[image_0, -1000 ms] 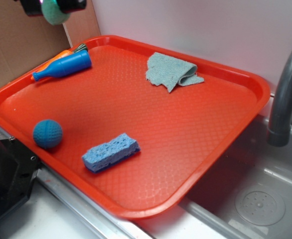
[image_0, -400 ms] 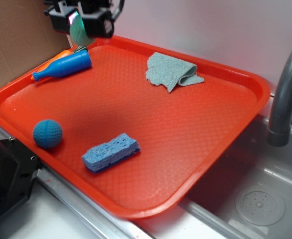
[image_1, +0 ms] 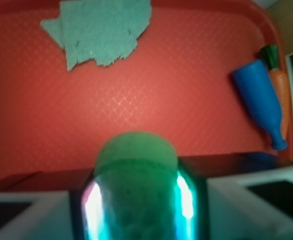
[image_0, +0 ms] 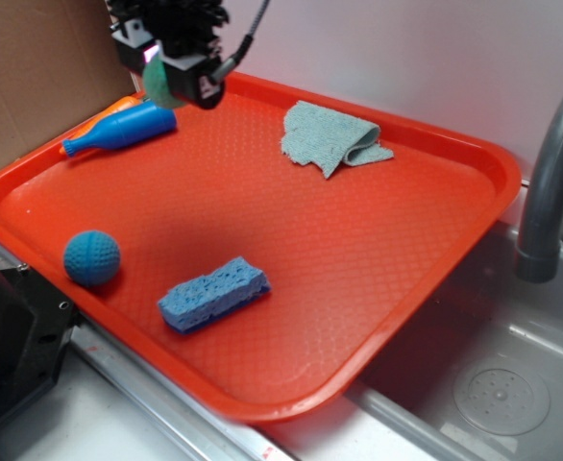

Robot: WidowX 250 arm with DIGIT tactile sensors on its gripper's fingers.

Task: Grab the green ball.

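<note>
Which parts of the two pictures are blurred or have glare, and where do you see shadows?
Wrist view: the green ball in the gripper is close and blurred, with bright glare streaks on each side; the cloth and the blue bottle are only softly out of focus. Exterior view: mostly sharp, with a soft dark shadow on the red tray around its middle.

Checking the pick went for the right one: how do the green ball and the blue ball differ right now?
The green ball is clamped in the claw, up off the tray; the blue ball sits free on the tray near its front left edge. The green one is muted sea-green, the other saturated blue. Both are small, round and similar in size.
</note>
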